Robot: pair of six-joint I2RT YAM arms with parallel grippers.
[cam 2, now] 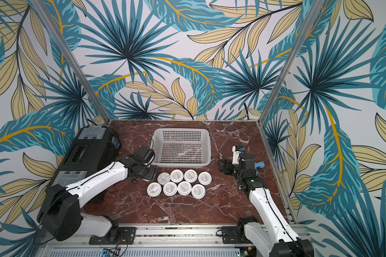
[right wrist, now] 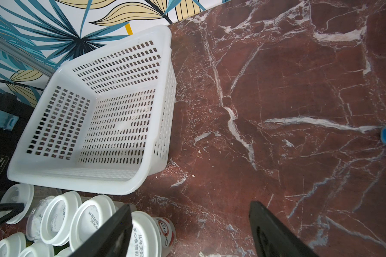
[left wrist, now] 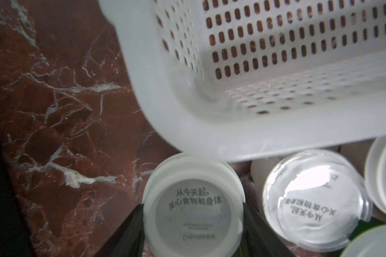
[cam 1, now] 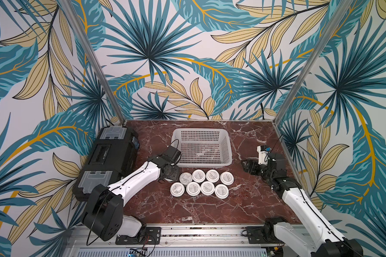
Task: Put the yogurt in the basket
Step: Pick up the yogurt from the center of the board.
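Basket (cam 1: 204, 164) is empty; nothing delivered yet. Eight cups (cam 1: 212, 175) stand upright on the table (cam 1: 187, 211) in two tight rows of four at the basket's 6 o'clock, the back row just beside its front rim. A ninth cup (left wrist: 193, 178), at the basket's 7 o'clock on the left end of the back row, sits in the left gripper (left wrist: 192, 204), which is clamped on its lid from both sides. Cannot tell whether it is off the table. Right gripper (right wrist: 190, 204) hovers at the basket's 4 o'clock, spread wide, holding nothing. Judgement: first pick is in hand; its lift, carry and drop remain, then eight more cups.
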